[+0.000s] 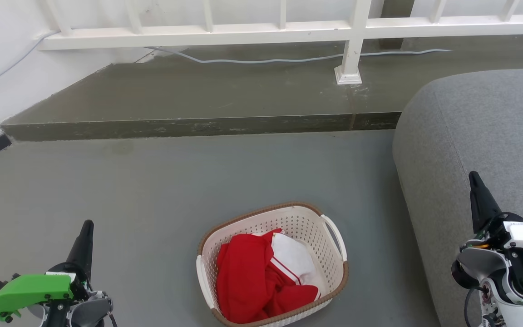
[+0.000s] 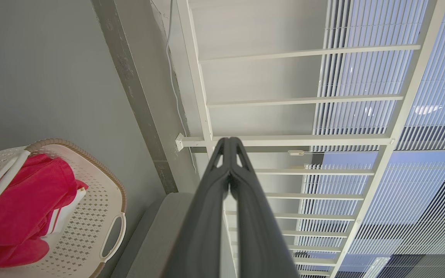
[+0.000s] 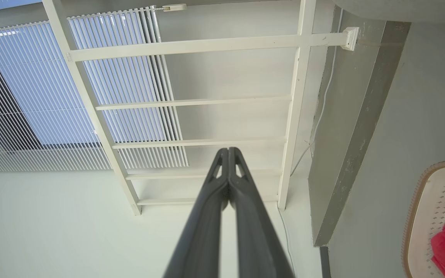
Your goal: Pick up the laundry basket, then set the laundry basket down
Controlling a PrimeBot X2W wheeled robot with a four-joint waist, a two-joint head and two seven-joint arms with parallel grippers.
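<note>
1 laundry basket [image 1: 302,227] on floor [image 1: 152,190], red cloth [image 1: 248,277] inside.

laundry basket [image 1: 316,238]: matt perforated plastic — woven-look rim | red garment [image 1: 243,277]: soft cloth | sofa [image 1: 470,136]: coarse grey fabric

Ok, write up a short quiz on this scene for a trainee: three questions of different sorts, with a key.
1. What lies in the laundry basket?
A) red and white clothes
B) blue towels
C) nothing
2. True or false: the right gripper is gripping the basket.
3. Fill in: the grey sofa stands on the robot's ____ side of the basket.

Key
1. A
2. False: the right gripper and the left gripper are both shut on nothing and apart from the basket.
3. right
</note>
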